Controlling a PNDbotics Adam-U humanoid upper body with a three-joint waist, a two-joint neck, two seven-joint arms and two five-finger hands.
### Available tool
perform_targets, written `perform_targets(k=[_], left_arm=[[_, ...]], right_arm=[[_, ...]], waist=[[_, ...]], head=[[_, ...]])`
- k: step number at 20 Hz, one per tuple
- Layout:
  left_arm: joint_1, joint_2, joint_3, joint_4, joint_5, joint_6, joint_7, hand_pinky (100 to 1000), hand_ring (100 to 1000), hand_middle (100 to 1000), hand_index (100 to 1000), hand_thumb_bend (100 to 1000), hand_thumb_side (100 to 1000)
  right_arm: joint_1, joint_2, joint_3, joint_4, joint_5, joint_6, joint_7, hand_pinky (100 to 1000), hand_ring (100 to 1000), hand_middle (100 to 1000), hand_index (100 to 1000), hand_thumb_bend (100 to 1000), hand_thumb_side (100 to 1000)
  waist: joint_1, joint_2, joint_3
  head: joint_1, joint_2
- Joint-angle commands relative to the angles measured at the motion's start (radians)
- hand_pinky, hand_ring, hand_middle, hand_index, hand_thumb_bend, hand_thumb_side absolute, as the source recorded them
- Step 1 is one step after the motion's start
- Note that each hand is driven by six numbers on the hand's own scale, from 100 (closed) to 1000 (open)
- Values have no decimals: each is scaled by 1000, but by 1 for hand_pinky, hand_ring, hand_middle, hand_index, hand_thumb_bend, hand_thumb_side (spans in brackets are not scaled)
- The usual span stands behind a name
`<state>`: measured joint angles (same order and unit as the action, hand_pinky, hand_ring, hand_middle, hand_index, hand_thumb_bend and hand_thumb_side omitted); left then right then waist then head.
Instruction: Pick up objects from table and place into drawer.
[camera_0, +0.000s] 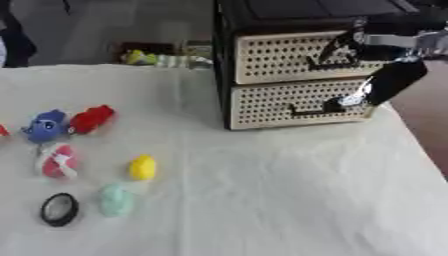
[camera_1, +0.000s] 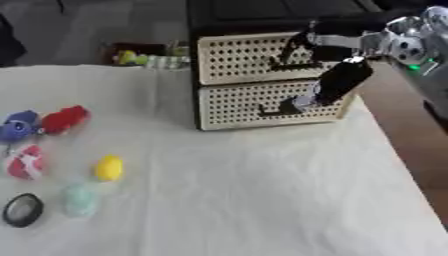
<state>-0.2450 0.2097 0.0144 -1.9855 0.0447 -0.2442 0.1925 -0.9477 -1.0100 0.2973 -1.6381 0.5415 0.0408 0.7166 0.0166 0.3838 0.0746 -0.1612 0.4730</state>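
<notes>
A black cabinet (camera_0: 229, 75) with two cream perforated drawers stands at the back right of the white table. Both the upper drawer (camera_0: 271, 57) and the lower drawer (camera_0: 267, 102) look closed. My right hand (camera_0: 392, 80) comes in from the upper right and lies against the drawer fronts, its tip by the lower drawer's dark handle (camera_0: 306, 111). On the left lie a blue toy (camera_0: 45, 126), a red toy (camera_0: 91, 119), a pink and white one (camera_0: 58, 161), a yellow one (camera_0: 143, 167), a pale green one (camera_0: 115, 199) and a black ring.
The white cloth (camera_0: 280, 190) spreads bare over the middle and front. The table's right edge (camera_1: 398, 150) drops to a brown floor. Beyond the far edge sits a yellow and green object (camera_0: 144, 58). A small red bit (camera_0: 3, 131) shows at the left border.
</notes>
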Motion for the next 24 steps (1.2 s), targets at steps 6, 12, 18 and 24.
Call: perform_targets(k=[6, 12, 18, 24], left_arm=[[-6, 8, -2, -14, 5, -1, -5, 354, 596, 604, 782, 100, 897], [-6, 7, -2, -14, 5, -3, -5, 354, 596, 604, 782, 100, 895], [-6, 5, -4, -14, 7, -4, -6, 354, 597, 604, 782, 100, 896], [-6, 1, -6, -14, 7, -2, -9, 354, 598, 605, 781, 100, 899]], right_arm=[[-7, -47, -14, -14, 17, 7, 6, 100, 100, 100, 846, 544, 609], [-18, -38, -15, 13, 48, 9, 12, 100, 100, 100, 849, 538, 612], [-26, -28, -11, 36, 77, 10, 2, 100, 100, 100, 852, 535, 613], [-33, -17, -4, 59, 91, 9, 0, 100, 100, 100, 857, 534, 613]], waist=[[0, -18, -4], [3, -17, -5], [5, -16, -6], [7, -12, -3]], head=[[-3, -3], [-3, -4], [-4, -5], [-5, -9]])
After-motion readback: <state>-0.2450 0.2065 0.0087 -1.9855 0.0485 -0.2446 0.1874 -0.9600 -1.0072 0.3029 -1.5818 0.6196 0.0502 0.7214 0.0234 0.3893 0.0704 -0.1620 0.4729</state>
